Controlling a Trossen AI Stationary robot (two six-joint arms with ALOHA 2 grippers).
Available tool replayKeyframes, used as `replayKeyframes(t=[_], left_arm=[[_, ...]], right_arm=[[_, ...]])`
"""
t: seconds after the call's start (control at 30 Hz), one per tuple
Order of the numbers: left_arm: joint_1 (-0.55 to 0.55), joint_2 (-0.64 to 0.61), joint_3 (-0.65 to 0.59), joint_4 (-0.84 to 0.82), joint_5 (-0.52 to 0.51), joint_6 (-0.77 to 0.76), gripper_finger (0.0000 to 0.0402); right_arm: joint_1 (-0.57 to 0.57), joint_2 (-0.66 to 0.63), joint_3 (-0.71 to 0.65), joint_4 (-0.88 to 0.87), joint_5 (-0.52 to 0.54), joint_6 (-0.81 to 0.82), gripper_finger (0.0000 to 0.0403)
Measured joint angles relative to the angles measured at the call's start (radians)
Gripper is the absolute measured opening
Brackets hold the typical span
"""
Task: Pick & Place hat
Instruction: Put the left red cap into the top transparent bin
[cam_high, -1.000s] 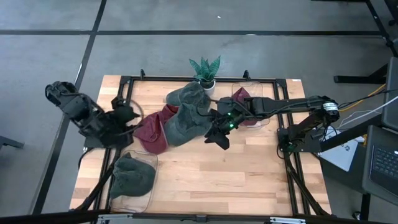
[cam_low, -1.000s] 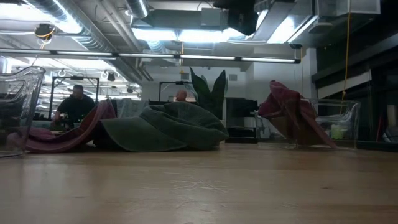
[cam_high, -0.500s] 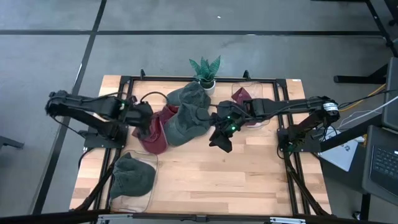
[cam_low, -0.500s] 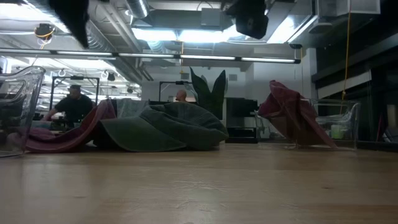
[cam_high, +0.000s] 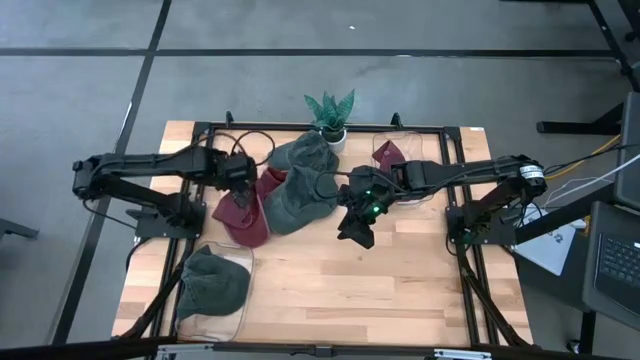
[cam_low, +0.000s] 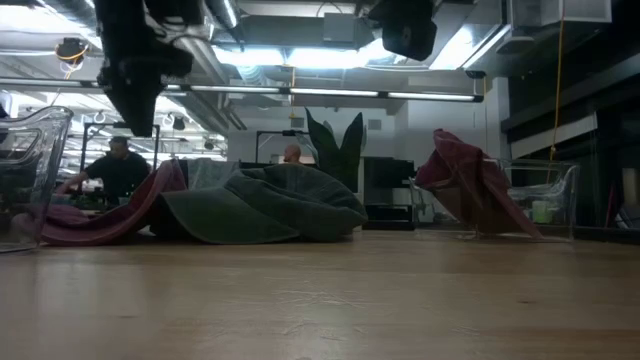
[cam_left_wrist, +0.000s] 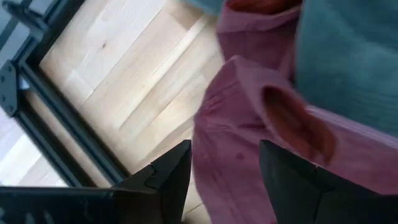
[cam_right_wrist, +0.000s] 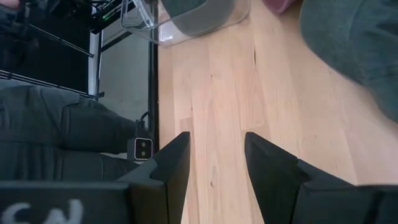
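A maroon hat (cam_high: 243, 212) lies flat on the table, left of centre, its edge tucked under a green hat (cam_high: 298, 200). My left gripper (cam_high: 240, 176) hangs open just above the maroon hat (cam_left_wrist: 249, 124), one finger on either side of its near part without touching; the low view shows a gap between the left gripper (cam_low: 133, 100) and the maroon hat (cam_low: 95, 218). My right gripper (cam_high: 357, 218) is open over bare wood (cam_right_wrist: 217, 112), to the right of the green hat (cam_right_wrist: 354, 37).
A second green hat (cam_high: 300, 153) lies by a potted plant (cam_high: 330, 113) at the far edge. A clear bin (cam_high: 400, 160) at far right holds a maroon hat. Another clear bin (cam_high: 212, 285) at near left holds a green hat. Bare wood lies near centre and right.
My left arm has unfolded from the table's left edge and reached right toward the maroon hat, coming down over it with fingers open. My right gripper has drifted slightly right, away from the green hat. The hats have stayed where they were.
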Motion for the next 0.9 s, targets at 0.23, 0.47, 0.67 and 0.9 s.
replayKeyframes(t=[0.23, 0.47, 0.67, 0.9], left_arm=[[0.109, 0.098, -0.041, 0.053, 0.043, 0.153, 0.0182], [0.188, 0.157, -0.101, 0.084, 0.024, 0.280, 0.0182], [0.234, 0.158, -0.169, 0.194, 0.146, 0.365, 0.0189], [0.297, 0.164, -0.244, 0.303, 0.247, 0.362, 0.0238]], right_arm=[[0.000, 0.000, 0.000, 0.000, 0.000, 0.002, 0.0153], [0.000, 0.000, 0.000, -0.001, 0.000, 0.021, 0.0153], [0.000, 0.000, 0.000, -0.004, 0.000, 0.025, 0.0153], [-0.001, 0.000, 0.000, -0.004, 0.000, 0.025, 0.0153]])
